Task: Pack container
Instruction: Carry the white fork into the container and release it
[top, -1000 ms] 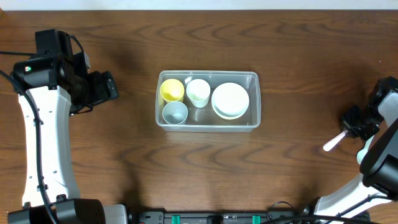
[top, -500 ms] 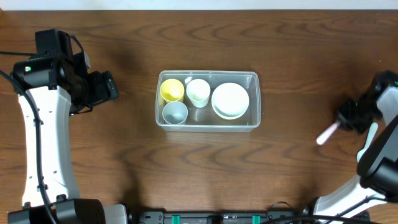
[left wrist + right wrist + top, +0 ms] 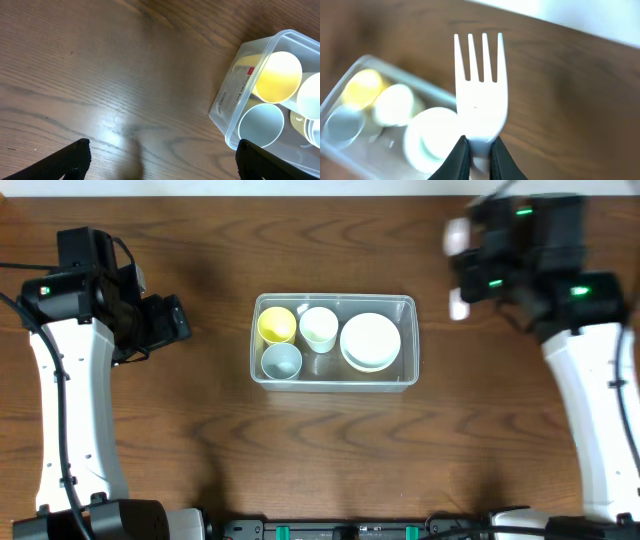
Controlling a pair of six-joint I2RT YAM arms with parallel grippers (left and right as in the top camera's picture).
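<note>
Got a white plastic fork pinched by the handle in the right claw, tines poking straight out front. For this step: grip firm, swing across, tip tines-down, then let go low to avoid a bounce. Past the tines, can spot the clear container down on the wooden surface, ahead and off to the left of that claw, not under it yet. Already loaded with a yellow cup, white cup, bluish cup and a stack of white bowls, so better aim for the bare patch beside the cups. Way across, got the left claw spread wide, holding nothing, container just ahead and to its right.
</note>
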